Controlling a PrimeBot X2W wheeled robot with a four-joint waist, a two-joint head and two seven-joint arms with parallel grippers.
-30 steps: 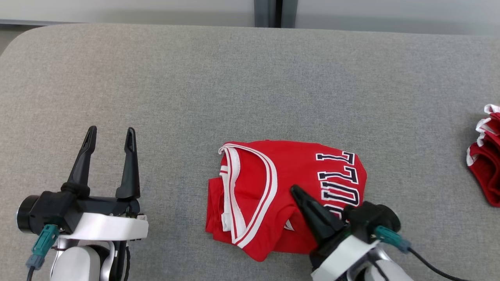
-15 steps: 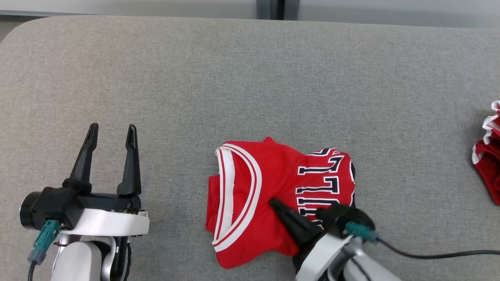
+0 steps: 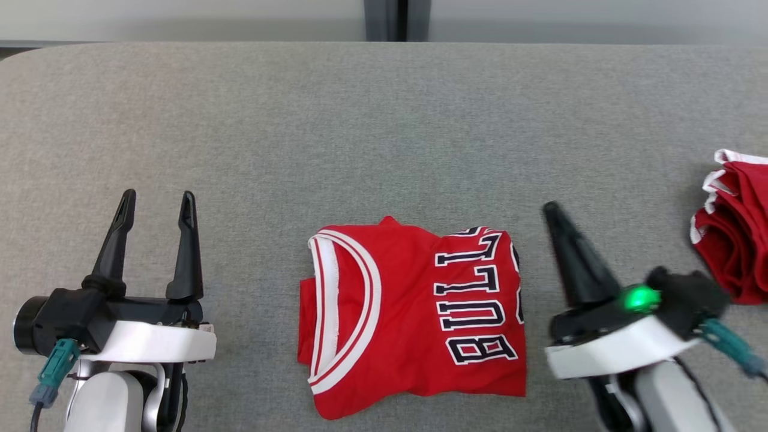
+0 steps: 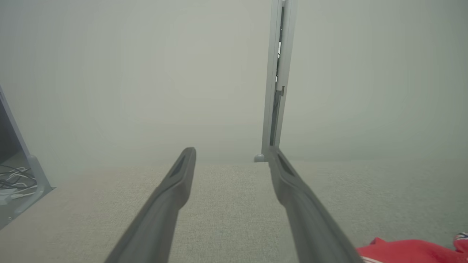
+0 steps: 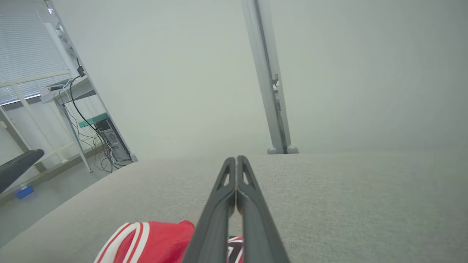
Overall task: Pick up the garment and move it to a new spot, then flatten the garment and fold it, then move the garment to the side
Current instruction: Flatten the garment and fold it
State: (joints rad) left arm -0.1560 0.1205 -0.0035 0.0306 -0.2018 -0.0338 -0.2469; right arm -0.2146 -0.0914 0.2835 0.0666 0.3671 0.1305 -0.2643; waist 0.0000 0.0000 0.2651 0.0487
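Observation:
The garment [image 3: 414, 318], a bright red jersey with red-white striped trim and dark white-outlined lettering, lies folded into a compact rectangle on the grey table [image 3: 384, 132] at front centre. Its red edge shows in the left wrist view [image 4: 413, 250] and the right wrist view [image 5: 153, 243]. My right gripper [image 3: 551, 210] is shut with nothing in it, just right of the garment and apart from it; its fingers meet in the right wrist view [image 5: 236, 160]. My left gripper [image 3: 157, 203] stands open and empty well to the garment's left, its fingers [image 4: 172, 193] spread.
A second red cloth with white trim [image 3: 729, 234] is bunched at the table's right edge. The table's rounded back left corner [image 3: 24, 57] and a wall with a grey post [image 3: 384, 18] lie beyond. Desks and cables [image 5: 95, 138] stand off to the side.
My right gripper has left the garment, where its shut fingers were pressing, and swung out to its right side. The garment now lies flatter and squarer. The head view has shifted a little.

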